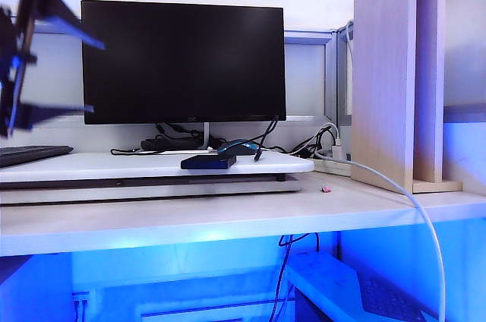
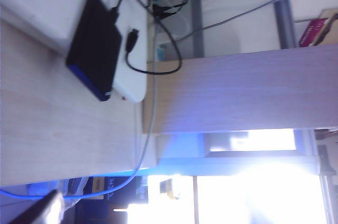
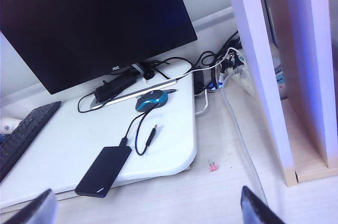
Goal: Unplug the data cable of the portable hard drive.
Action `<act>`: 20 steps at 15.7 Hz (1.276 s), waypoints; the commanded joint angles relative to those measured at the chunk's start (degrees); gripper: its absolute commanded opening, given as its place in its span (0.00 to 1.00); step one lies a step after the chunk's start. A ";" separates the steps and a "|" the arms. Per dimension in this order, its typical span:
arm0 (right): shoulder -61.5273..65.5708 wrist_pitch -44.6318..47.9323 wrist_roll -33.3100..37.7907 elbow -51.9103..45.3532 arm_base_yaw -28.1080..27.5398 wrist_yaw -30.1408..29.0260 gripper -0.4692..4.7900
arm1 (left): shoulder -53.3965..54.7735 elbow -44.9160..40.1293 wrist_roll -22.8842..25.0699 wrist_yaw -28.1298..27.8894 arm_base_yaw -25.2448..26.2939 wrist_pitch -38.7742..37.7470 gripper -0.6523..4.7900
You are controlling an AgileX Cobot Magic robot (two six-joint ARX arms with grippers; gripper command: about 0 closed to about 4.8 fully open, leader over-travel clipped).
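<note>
Looking down from the right wrist camera, we see the portable hard drive lying flat near the front edge of the white board, with the data cable plugged into its far end and looping back so its free plug rests on the board just beside it. That leaves the cable slack, so we judge one arm must pin the drive while the other pulls the plug straight out. Our right gripper hangs high above the desk with its fingers spread wide, nothing between them, well apart from the drive. Our left gripper is raised at the far left in the exterior view, fingers likewise spread and empty. A mouse sits just behind the cable loop and a keyboard lies to the side, so the approach should stay clear of both.
</note>
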 commanded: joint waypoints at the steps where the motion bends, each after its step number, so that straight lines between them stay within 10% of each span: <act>1: 3.04 5.77 0.02 0.68 1.07 -0.24 1.00 | 4.98 1.18 0.17 0.74 -0.02 4.79 1.00; 20: 40.35 12.66 -0.48 18.82 16.24 -0.09 1.00 | 42.73 37.00 -0.02 1.81 -8.59 1.86 1.00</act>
